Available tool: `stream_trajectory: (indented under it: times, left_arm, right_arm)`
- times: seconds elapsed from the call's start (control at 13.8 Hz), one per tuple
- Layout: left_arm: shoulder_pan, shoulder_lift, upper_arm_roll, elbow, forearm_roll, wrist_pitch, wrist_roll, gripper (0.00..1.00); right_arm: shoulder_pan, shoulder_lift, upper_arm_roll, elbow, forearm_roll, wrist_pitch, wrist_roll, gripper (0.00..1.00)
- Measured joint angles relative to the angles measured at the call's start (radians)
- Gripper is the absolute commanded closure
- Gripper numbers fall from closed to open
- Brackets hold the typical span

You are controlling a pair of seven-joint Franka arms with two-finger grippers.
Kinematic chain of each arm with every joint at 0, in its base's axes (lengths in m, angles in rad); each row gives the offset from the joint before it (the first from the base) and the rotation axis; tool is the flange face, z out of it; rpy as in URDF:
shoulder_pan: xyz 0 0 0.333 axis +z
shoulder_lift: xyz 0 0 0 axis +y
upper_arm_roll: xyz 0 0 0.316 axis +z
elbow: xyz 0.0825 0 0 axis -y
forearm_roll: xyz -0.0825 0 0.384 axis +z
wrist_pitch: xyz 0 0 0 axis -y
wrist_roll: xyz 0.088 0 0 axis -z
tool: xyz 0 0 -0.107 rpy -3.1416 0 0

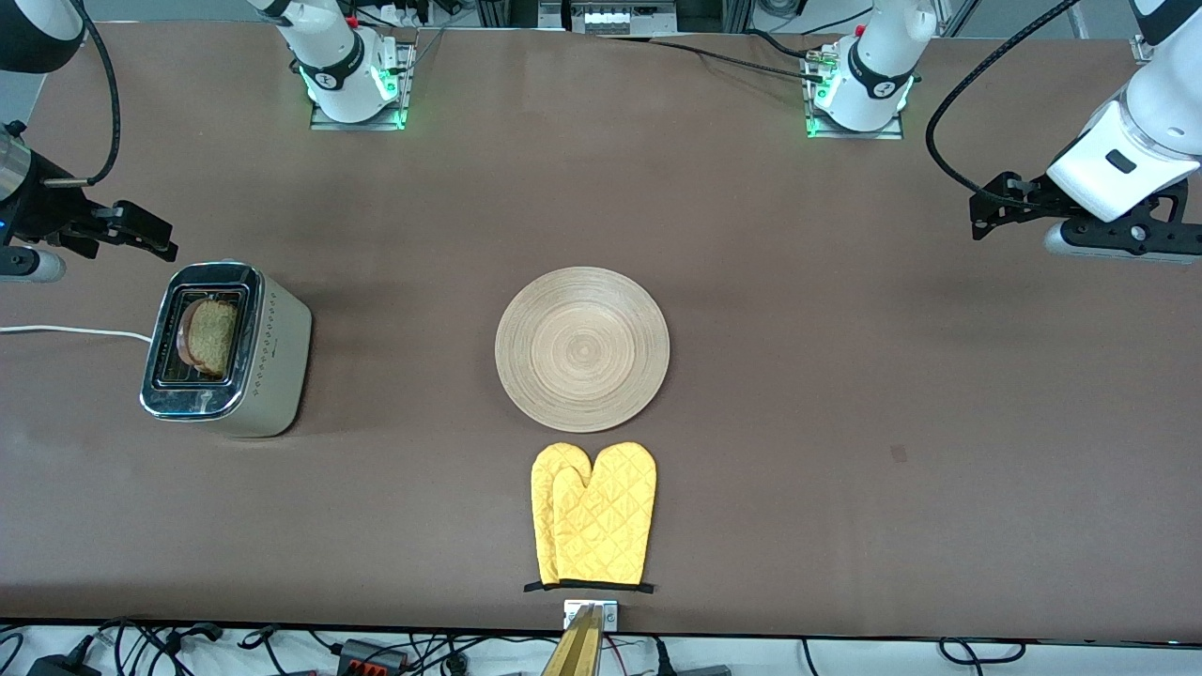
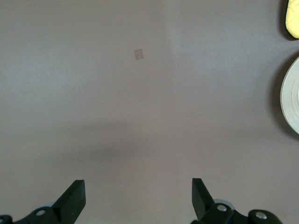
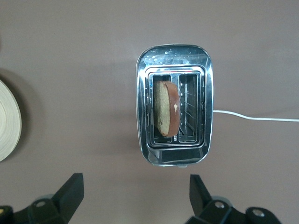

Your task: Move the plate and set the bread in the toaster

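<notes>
Item one, the toaster [image 1: 230, 352]: it is stood toward the right arm's end of the table, its long axis run toward and away from the front camera, its slots faced upward, and its white cord [image 1: 70, 330] is led off toward the table's edge at that end. Item two, the bread [image 1: 208, 336]: it is seated on edge in one slot, tilted, its upper part left showing above the chrome. Item three, the plate [image 1: 582, 349]: it is laid flat at mid-table, well apart from the toaster, with bare brown tabletop [image 1: 845, 376] left open on both sides. Item four, a pair of yellow oven mitts [image 1: 593, 514]: they are laid just beside the plate, nearer the front camera, cuffs turned to the near edge. The right gripper [image 3: 133, 198] is held released and empty over the table near the toaster. The left gripper [image 2: 138, 200] is held released and empty over bare table toward the left arm's end.
</notes>
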Motion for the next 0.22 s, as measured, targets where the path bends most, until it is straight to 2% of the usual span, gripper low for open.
stream_trajectory:
  times: [0.22]
  left_arm:
    - [0.0,0.0,0.0,0.0,0.0,0.0,0.0,0.0]
  right_arm:
    - [0.0,-0.011,0.0,-0.001,0.0,-0.013,-0.001,0.0]
